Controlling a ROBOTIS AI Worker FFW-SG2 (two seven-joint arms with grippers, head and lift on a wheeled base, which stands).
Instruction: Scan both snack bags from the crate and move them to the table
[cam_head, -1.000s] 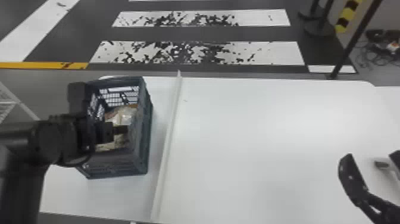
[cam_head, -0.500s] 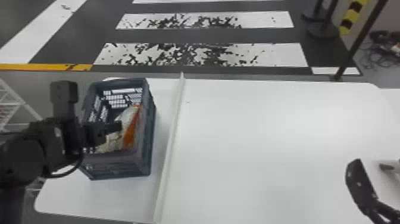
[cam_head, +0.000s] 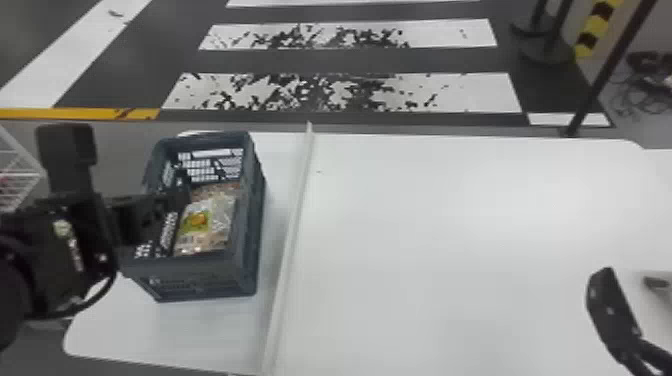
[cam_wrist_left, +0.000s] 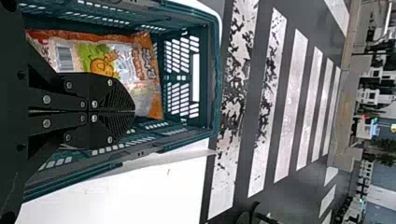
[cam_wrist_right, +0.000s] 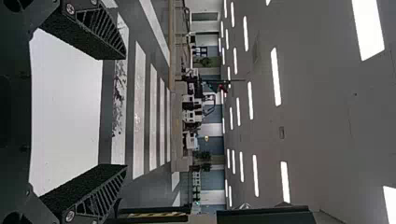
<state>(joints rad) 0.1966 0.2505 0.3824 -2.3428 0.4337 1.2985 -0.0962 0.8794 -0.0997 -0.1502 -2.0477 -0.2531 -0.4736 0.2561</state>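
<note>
Tightly pressed together with nothing seen between them, the fingers of the left gripper (cam_wrist_left: 134, 111) could crumple or shove the snack bag (cam_wrist_left: 123, 60) well below them if pushed down unopened, or snag the crate (cam_wrist_left: 213, 93) if they drift sideways. Below them, the open-topped crate on the table (cam_wrist_left: 116, 200) holds that bag, a second uncertain; well apart, the right gripper (cam_wrist_right: 126, 112) is spread and empty.

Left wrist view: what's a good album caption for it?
Left gripper, fingers shut, above a colourful snack bag inside a crate.
</note>
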